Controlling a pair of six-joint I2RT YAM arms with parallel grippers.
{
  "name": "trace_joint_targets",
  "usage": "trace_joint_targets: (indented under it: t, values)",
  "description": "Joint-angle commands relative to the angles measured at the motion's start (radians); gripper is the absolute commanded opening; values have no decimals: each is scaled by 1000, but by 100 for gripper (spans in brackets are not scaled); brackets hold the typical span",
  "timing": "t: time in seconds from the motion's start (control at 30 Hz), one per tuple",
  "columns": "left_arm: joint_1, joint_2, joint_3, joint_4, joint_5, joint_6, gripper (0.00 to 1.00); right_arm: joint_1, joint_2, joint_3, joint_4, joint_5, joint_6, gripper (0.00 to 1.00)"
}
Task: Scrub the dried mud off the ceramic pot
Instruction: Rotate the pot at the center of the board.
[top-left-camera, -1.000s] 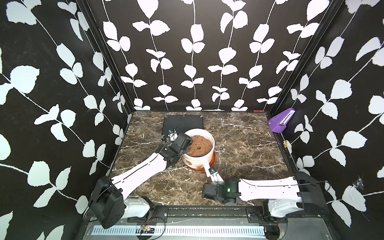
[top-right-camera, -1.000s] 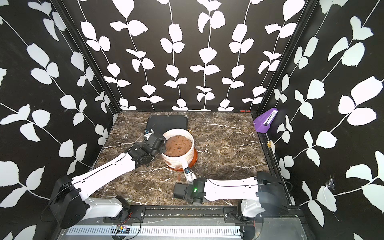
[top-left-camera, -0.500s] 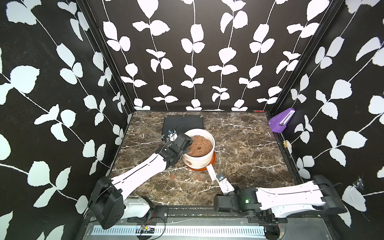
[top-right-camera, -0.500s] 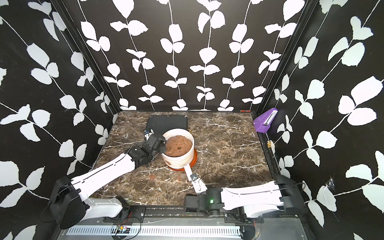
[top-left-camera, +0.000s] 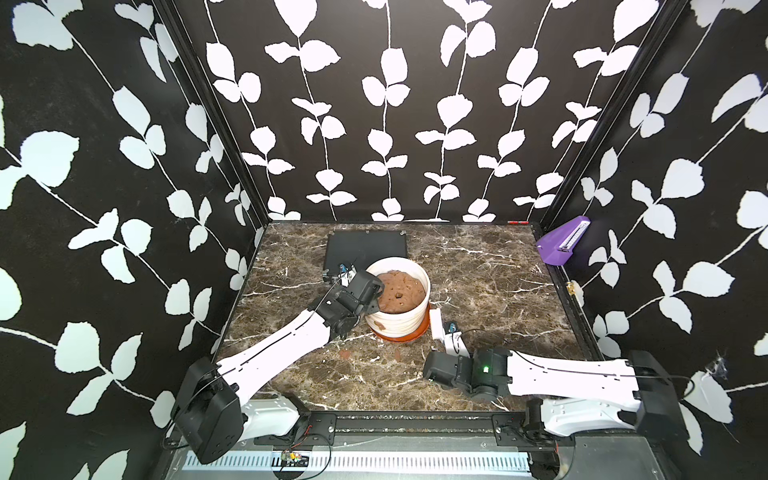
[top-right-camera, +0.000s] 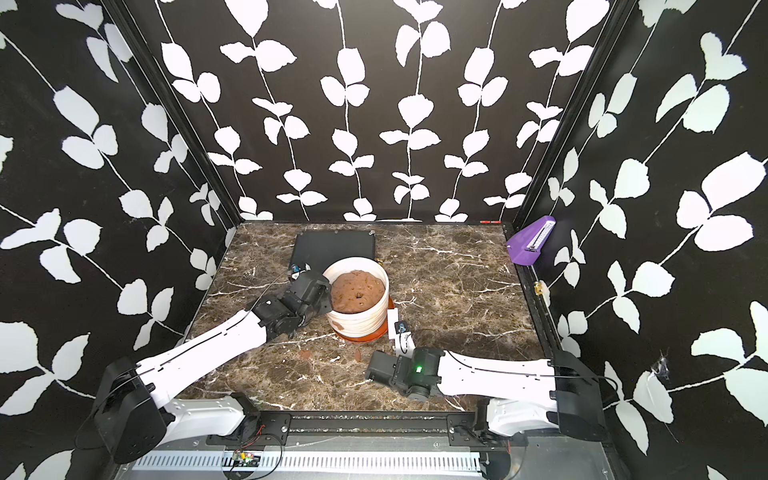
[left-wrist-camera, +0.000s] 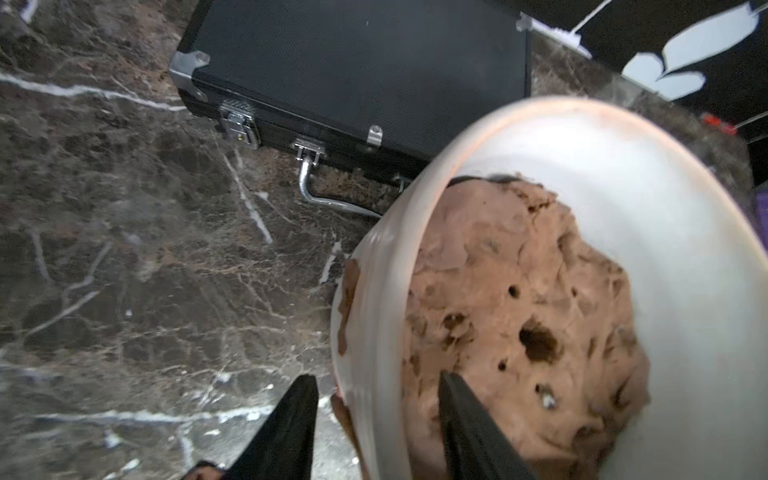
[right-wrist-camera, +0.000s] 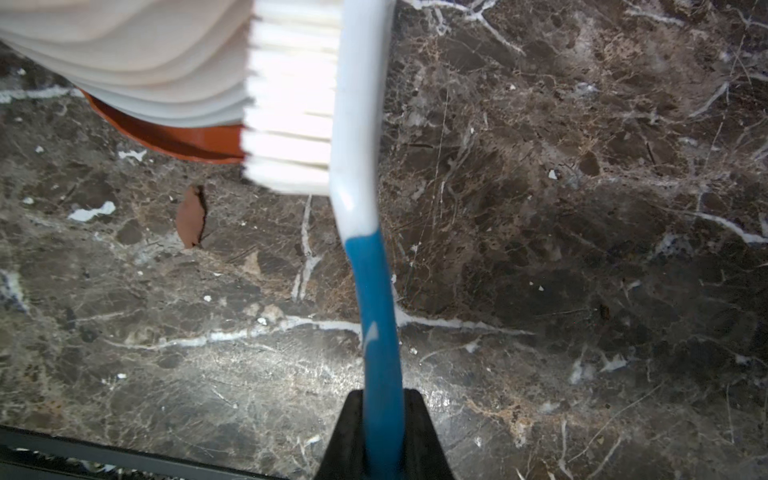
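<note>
The white ribbed ceramic pot (top-left-camera: 400, 321) (top-right-camera: 360, 319) stands mid-table on its orange saucer (top-left-camera: 400, 336), filled with a lumpy brown mass. Dried mud (left-wrist-camera: 347, 299) blotches its outer wall. My left gripper (left-wrist-camera: 376, 376) (top-left-camera: 376, 291) is open and straddles the pot's rim (left-wrist-camera: 415, 216), one finger outside and one over the filling, with a gap on each side. My right gripper (right-wrist-camera: 383, 392) (top-left-camera: 451, 343) is shut on a blue-and-white brush (right-wrist-camera: 357, 124) (top-left-camera: 435, 324). Its bristles are held just clear of the lower right side of the pot (right-wrist-camera: 124, 62).
A flat black case (top-left-camera: 365, 247) (left-wrist-camera: 374, 62) lies just behind the pot. Loose reddish-brown flakes (top-left-camera: 345, 354) (right-wrist-camera: 190, 216) lie on the marble in front of the saucer. A purple holder (top-left-camera: 563, 245) hangs on the right wall.
My left gripper's jaws have opened off the pot's rim. My right arm drew the brush back toward the front edge, then brought it close to the pot's right side.
</note>
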Motion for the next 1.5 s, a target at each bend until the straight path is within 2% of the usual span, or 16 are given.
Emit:
trace_joint_targets:
  t: [0.0, 0.1, 0.27, 0.33, 0.43, 0.57, 0.67, 0.77, 0.83, 0.87, 1.03, 1.3, 1.33, 1.37, 1.4, 1.47]
  values:
    - [18, -22, 99, -181, -86, 238, 59, -21, -61, -41, 35, -15, -7, 0]
    - [49, 47, 200, -186, -99, 354, 60, -28, -90, -65, 52, -20, -7, 0]
    - [52, 258, 382, -178, -37, 500, 47, -29, -97, -75, 59, -31, -3, 0]
    - [59, 345, 450, -189, -4, 556, 46, -30, -113, -83, 56, -33, 2, 0]
    - [66, 433, 499, -181, 45, 631, 54, -29, -155, -105, 51, -26, 11, 0]
    - [101, 503, 533, -186, 76, 658, 55, -29, -206, -130, 51, -21, 19, 0]
    - [129, 521, 538, -190, 97, 647, 45, -29, -216, -143, 46, -23, 25, 0]
    - [137, 531, 546, -219, 92, 623, 27, -29, -218, -151, 52, -24, 28, 0]
    - [141, 530, 550, -249, 96, 570, 11, -29, -216, -151, 62, -22, 24, 0]
    - [145, 525, 553, -273, 103, 521, 0, -29, -213, -150, 66, -21, 21, 0]
    - [145, 410, 451, -284, 231, 173, 0, -29, -176, -142, 94, -17, 14, 0]
    - [65, 194, 190, -190, 213, -236, 0, -29, -161, -139, 106, -26, 12, 0]
    - [52, 161, 143, -146, 216, -283, 3, -29, -163, -136, 104, -24, 11, 0]
    - [42, 136, 101, -95, 227, -312, 19, -29, -166, -133, 102, -22, 7, 0]
    - [40, 118, 73, -51, 245, -326, 30, -29, -169, -130, 100, -20, 5, 0]
    - [40, 118, 90, -71, 235, -296, 42, -29, -170, -127, 97, -18, 0, 0]
